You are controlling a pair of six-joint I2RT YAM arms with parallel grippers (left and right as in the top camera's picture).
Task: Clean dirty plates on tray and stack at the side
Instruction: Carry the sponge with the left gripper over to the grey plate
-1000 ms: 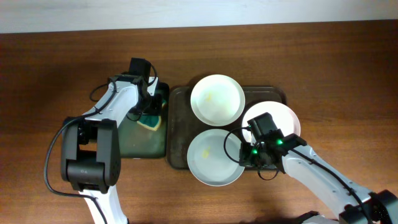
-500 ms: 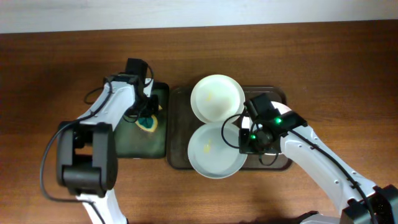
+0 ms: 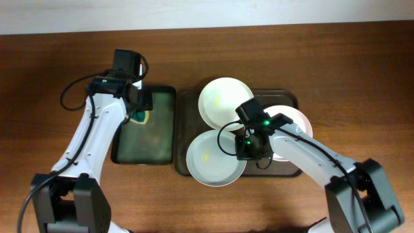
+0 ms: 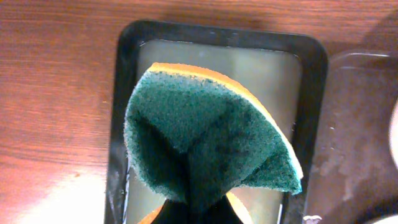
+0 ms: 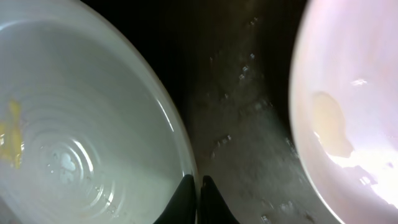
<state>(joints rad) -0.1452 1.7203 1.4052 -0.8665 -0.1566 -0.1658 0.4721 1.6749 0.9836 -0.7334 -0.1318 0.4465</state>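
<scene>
**A:** Where are the plates right now?

**B:** All three are on the brown tray (image 3: 186,116); the back plate (image 3: 225,103) lies at the far side, the pink plate (image 3: 291,123) to the right, and the front plate (image 3: 213,162) reaches past the tray's near rim as seen from above.

**A:** And the hands?

**B:** The right gripper (image 5: 195,190) is pinched narrow on the front plate's rim, one finger inside the lip and one outside; the left gripper (image 4: 198,214) is clamped tight on a green sponge (image 4: 205,143), which hangs over the narrow dark-rimmed tray (image 3: 155,139).

**A:** How will that plate behave in such a hold?

**B:** I judge it stiff and smooth, probably light; droplets show on the tray floor beside it, so it may be wet and slippery; a pinch at one edge leaves the whole disc hanging off the fingers, and it could swivel or slide out; whether it would break I cannot tell.

**A:** Is the rim the right place, then?

**B:** It is the only place two fingers can close on; the raised lip gives some purchase; a deeper bite would steady it.

**A:** And the sponge?

**B:** Soft; it folds into a cone in the grip, rough green face outward; that face should meet the yellow smear (image 3: 206,155), pressed gently so the plate does not skid.
</scene>
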